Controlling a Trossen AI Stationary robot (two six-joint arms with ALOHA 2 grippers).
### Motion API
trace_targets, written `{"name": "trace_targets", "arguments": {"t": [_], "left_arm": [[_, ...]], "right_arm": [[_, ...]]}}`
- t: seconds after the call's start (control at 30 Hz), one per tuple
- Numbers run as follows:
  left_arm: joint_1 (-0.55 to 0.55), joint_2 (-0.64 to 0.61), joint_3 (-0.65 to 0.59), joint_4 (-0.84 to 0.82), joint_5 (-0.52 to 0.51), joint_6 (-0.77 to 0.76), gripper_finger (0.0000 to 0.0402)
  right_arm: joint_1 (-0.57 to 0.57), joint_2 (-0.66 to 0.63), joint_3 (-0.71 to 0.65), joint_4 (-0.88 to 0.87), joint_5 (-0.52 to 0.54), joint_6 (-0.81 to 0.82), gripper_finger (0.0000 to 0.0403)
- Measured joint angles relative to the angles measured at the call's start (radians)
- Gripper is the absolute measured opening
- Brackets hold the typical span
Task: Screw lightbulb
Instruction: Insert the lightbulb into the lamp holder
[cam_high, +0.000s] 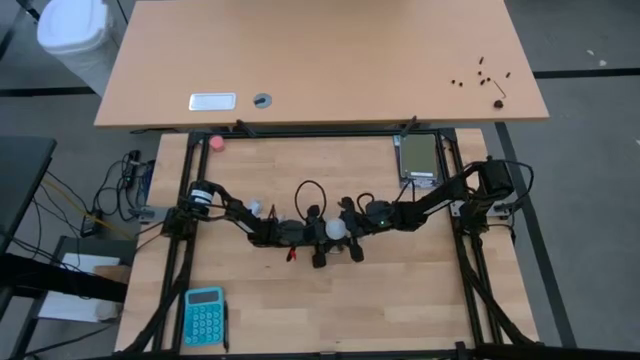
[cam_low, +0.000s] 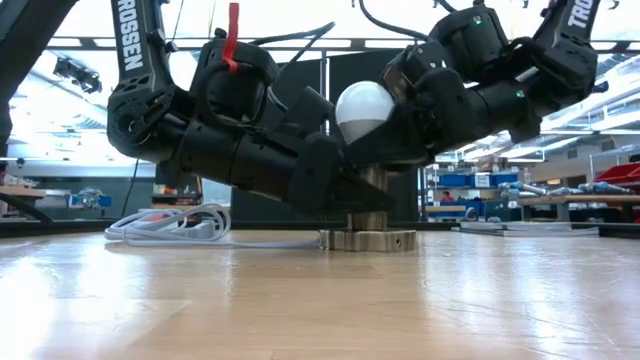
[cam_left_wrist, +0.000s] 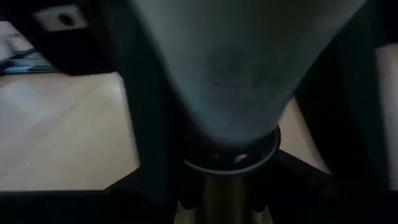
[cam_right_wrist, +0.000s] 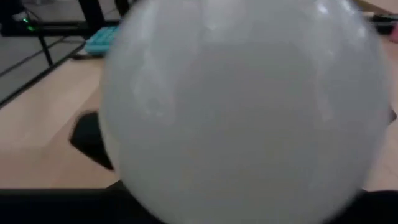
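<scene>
Metal socket (cam_low: 366, 238) under lightbulb (cam_low: 364, 110), low and left wrist views.

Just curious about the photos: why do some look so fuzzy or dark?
Both wrist views sit too close to the lightbulb, so it blurs, and in the left one it looks grey. In the low view, bright ceiling lights behind leave the arms nearly black silhouettes.

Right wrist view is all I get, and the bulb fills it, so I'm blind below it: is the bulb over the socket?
Observer: Yes. In the low view the bulb stands upright on the metal socket, which sits on the table.
Operator: Where is the left gripper?
Observer: The left gripper is low, at the socket's post, under the bulb's globe.
Operator: And the right one?
Observer: The right gripper reaches in at the globe from the opposite side.
</scene>
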Motion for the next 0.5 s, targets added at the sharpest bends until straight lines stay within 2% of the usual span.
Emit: {"name": "trace_targets", "arguments": {"t": [0.2,0.5], "left_arm": [[-0.002,0.0,0.0,0.003,0.008,-0.003,0.0191],[-0.002,0.0,-0.001,0.003,-0.009,-0.004,0.0191]], "right_arm": [[0.039,0.002,0.0,0.003,0.095,-0.021,0.0204],[0.04,0.001,-0.001,0.031,0.084,-0.008,0.0265]]}}
